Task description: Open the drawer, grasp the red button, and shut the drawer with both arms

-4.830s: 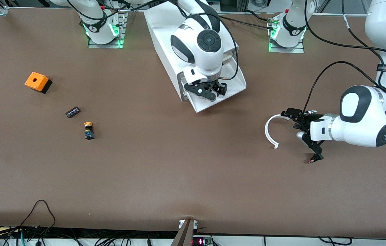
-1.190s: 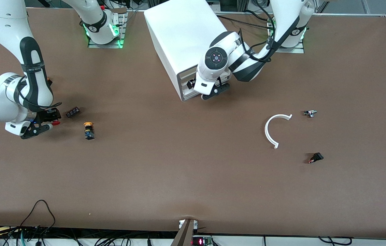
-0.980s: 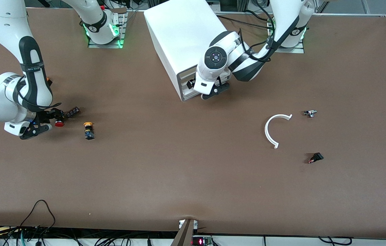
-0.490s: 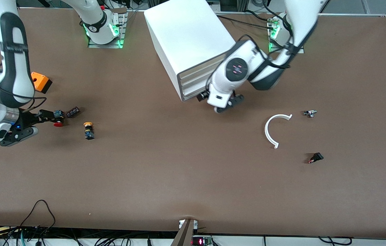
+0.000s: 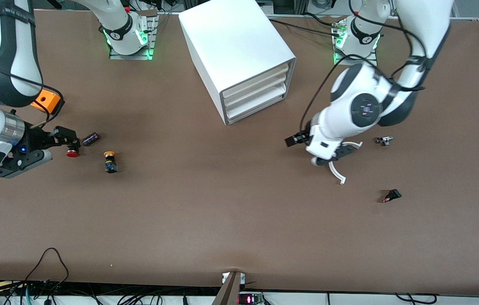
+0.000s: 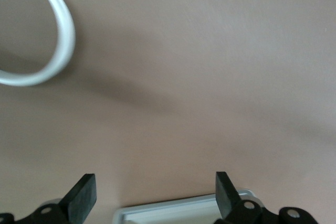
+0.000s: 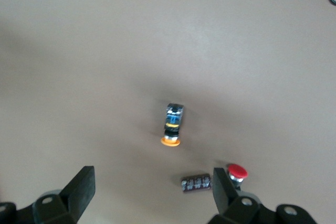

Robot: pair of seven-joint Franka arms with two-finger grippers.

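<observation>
Cabinet [image 5: 239,55] stands shut on brown table [image 5: 222,212].

Button [image 5: 71,152] beside black cylinder [image 5: 90,138]

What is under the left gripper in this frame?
The open left gripper hangs over the table and the white curved strip. The gripper covers the strip's middle in the front view.

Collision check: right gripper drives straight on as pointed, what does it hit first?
Right gripper is open; likely the bare table first, with the black cylinder close beside one finger. Depth unclear.
</observation>
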